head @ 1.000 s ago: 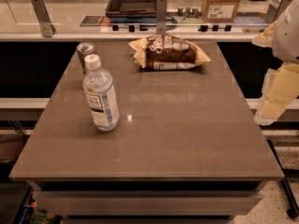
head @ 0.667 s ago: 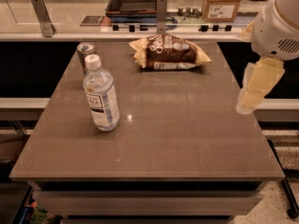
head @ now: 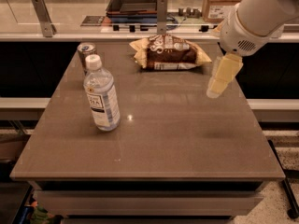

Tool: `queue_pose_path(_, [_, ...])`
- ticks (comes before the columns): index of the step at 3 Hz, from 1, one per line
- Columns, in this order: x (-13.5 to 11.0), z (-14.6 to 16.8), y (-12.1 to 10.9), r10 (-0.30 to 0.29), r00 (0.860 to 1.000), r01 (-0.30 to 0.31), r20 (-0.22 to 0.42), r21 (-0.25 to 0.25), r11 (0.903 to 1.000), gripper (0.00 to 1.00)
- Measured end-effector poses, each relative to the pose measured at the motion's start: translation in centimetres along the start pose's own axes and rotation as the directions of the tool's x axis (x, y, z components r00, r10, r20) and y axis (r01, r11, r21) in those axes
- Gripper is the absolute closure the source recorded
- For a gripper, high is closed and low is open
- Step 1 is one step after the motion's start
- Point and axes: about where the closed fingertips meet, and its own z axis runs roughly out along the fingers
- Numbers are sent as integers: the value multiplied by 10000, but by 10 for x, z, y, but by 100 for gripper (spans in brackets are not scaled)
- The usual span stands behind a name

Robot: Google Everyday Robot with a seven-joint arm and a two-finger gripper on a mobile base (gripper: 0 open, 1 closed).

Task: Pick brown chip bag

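Brown chip bag (head: 170, 54) is sitting at the far edge of the table (head: 187, 139), roughly mid-width. It's lying flat w/ its long axis running side to side in the cam view, parallel to that far edge, pale crimped ends pointing left and right.

Gripper (head: 214, 90) hangs in the air over the right side of the table, near the bag's right end but not touching, and a bit closer to the cam than the bag. It's fully open tbh.

So the bag lies left and slightly back from the gripper. Imo the next move has to go across toward the bag's middle and come down over the short axis, bc grabbing along the length looks too wide. Water bottle (head: 100, 94) and can (head: 86, 50) are well apart on the left, prob not in the way.
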Motion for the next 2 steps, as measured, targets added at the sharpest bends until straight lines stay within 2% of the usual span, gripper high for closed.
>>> queue_pose_path(1, [2,15,-40,-151,9989,114,450,810,9967,0])
queue_pose_path(2, [-1,32,-80,-241,9965,139,800,1249,9921,0])
